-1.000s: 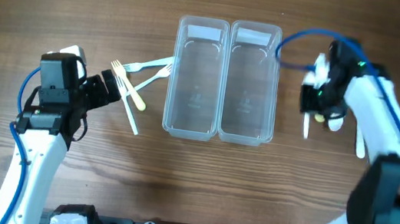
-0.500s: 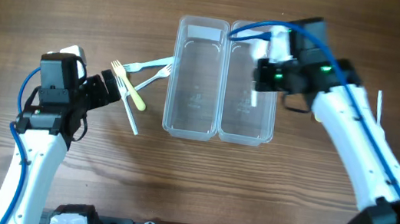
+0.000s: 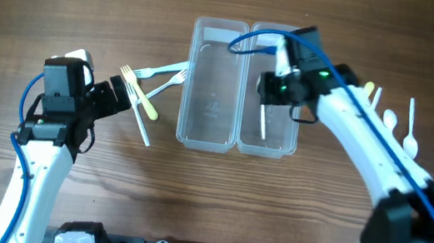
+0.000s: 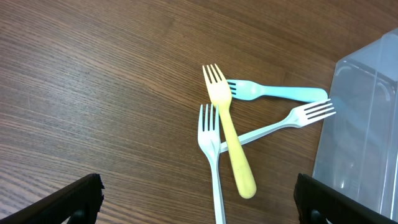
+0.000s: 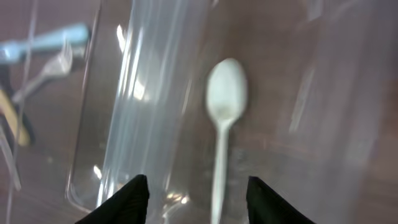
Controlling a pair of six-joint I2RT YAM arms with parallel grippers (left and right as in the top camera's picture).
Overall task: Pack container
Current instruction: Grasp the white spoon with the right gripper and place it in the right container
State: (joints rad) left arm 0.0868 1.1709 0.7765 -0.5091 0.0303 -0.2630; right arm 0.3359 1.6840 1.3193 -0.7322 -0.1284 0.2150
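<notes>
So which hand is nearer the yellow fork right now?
Left. The left hand hovers open right by the yellow fork; the right hand is well away on the other side, above the right container.

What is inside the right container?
One white spoon shows, lengthwise. The right arm covers the container's far end from overhead, so anything there is hidden.

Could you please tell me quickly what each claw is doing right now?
Left claw: open, holding nothing, above the forks.
Right claw: open, holding nothing; white spoon lies in container below.
</notes>
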